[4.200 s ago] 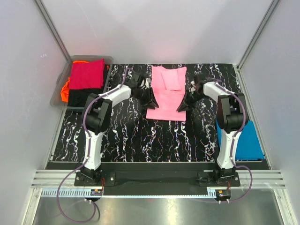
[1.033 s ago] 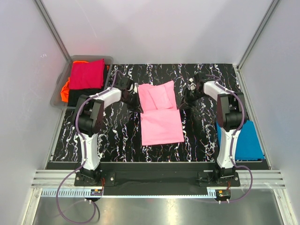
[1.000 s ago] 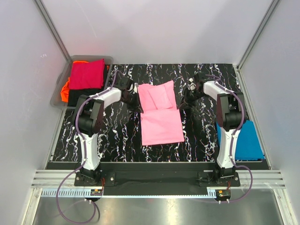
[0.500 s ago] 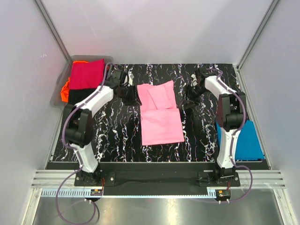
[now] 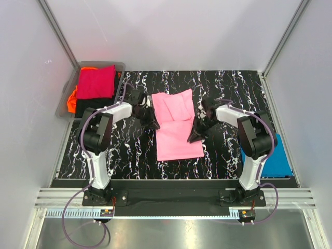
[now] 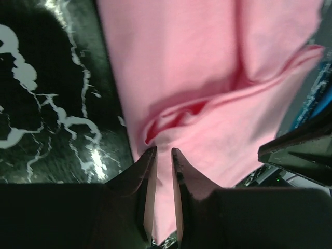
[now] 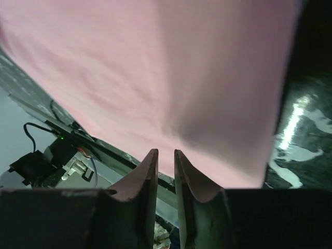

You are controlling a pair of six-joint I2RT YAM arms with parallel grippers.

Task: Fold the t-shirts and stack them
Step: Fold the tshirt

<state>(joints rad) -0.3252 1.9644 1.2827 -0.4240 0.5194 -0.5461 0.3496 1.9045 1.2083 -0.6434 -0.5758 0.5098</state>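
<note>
Bin t-shirts point(image 5: 96, 82) show only overhead.

Lab test cell (white panels point(image 5: 171, 31), aluminium rails point(image 5: 171, 199)).

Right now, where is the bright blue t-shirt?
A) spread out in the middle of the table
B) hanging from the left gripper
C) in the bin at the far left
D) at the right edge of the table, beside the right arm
D: the blue t-shirt lies flat at the right edge of the table, well away from the bin and the pink t-shirt.
</note>
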